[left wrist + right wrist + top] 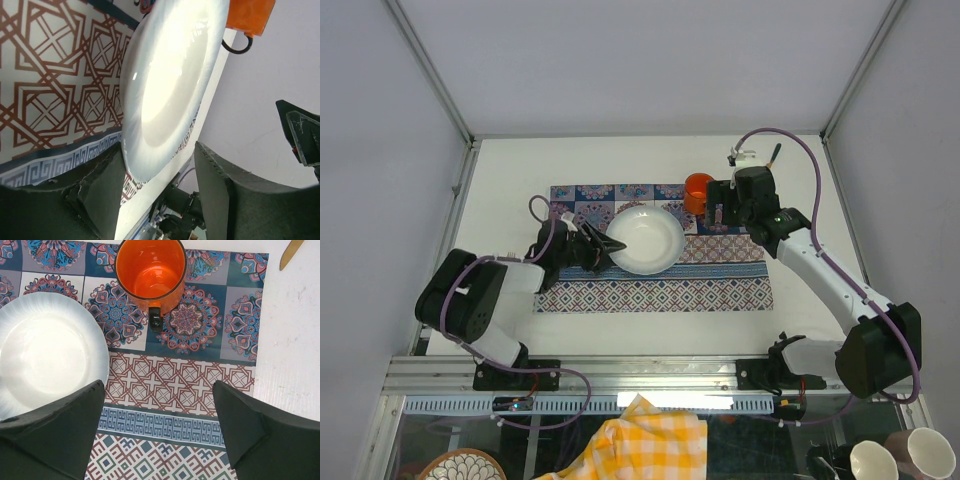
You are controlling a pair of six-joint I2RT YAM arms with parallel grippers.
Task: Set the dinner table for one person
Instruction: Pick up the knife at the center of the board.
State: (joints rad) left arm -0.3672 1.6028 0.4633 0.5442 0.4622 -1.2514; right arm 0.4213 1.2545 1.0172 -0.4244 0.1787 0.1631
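Note:
A white plate (pixel 645 238) lies on a patterned placemat (pixel 660 290) on the white dinner table (pixel 520 170). My left gripper (pixel 610 245) is at the plate's left rim. In the left wrist view the plate (pixel 170 85) has its rim between the spread jaws of the left gripper (pixel 159 150), with a clear gap on one side. An orange mug (pixel 699 190) stands upright on the mat's far right corner. My right gripper (pixel 720 213) hovers open just beside it. In the right wrist view the right gripper (pixel 159 385) has only mat between its fingers, below the mug (pixel 150 272) and right of the plate (pixel 45 350).
A wooden utensil tip (pixel 290 252) lies on the bare table (pixel 295 340) beyond the mat's far right corner. Below the front rail are a yellow checked cloth (pixel 640 440), a patterned bowl (pixel 455 465) and two cups (pixel 875 460). Aluminium rails edge the table.

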